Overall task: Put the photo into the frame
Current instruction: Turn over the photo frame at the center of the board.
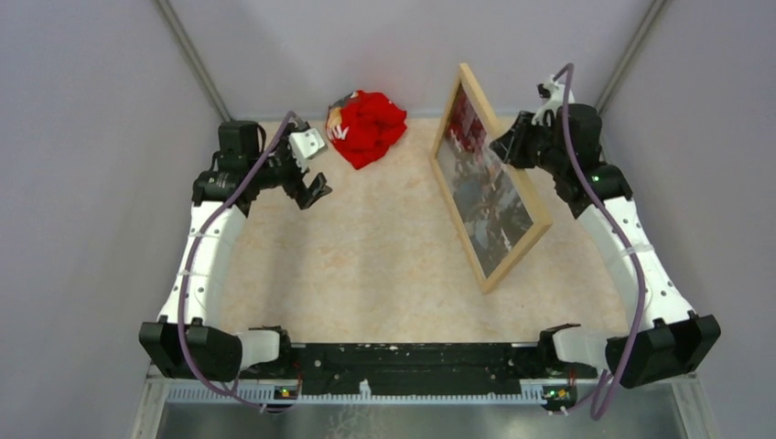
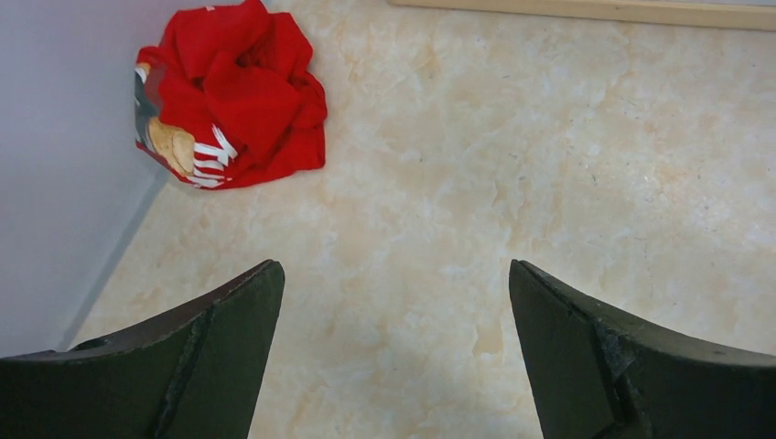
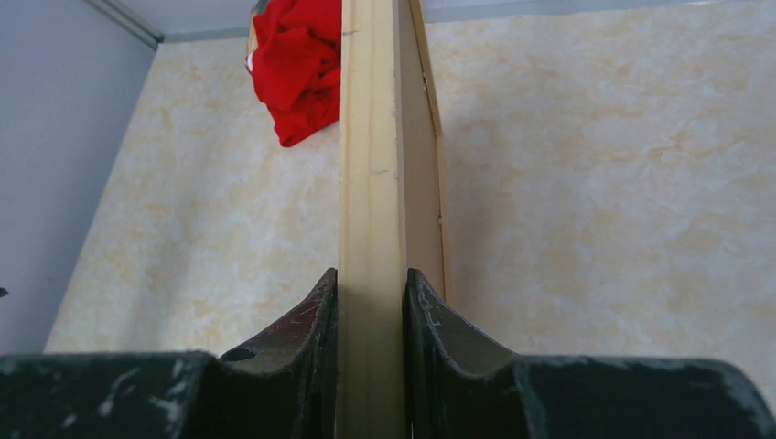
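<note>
The light-wood frame [image 1: 518, 258] stands tilted on its left long edge on the table, its face turned toward the left. The photo [image 1: 480, 197], a dark bluish scene with some red at the far end, shows inside the frame's opening. My right gripper [image 1: 504, 146] is shut on the frame's raised right edge; in the right wrist view my right gripper [image 3: 371, 285] clamps the pale wood moulding [image 3: 371, 174] from both sides. My left gripper [image 1: 316, 191] is open and empty over the far left of the table, apart from the frame. In the left wrist view my left gripper [image 2: 393, 274] hangs over bare table.
A crumpled red cloth [image 1: 368, 126] lies at the back of the table, between the arms; it also shows in the left wrist view [image 2: 233, 91] and the right wrist view [image 3: 302, 64]. Grey walls close in the left, back and right sides. The frame's edge [image 2: 595, 9] crosses the top of the left wrist view.
</note>
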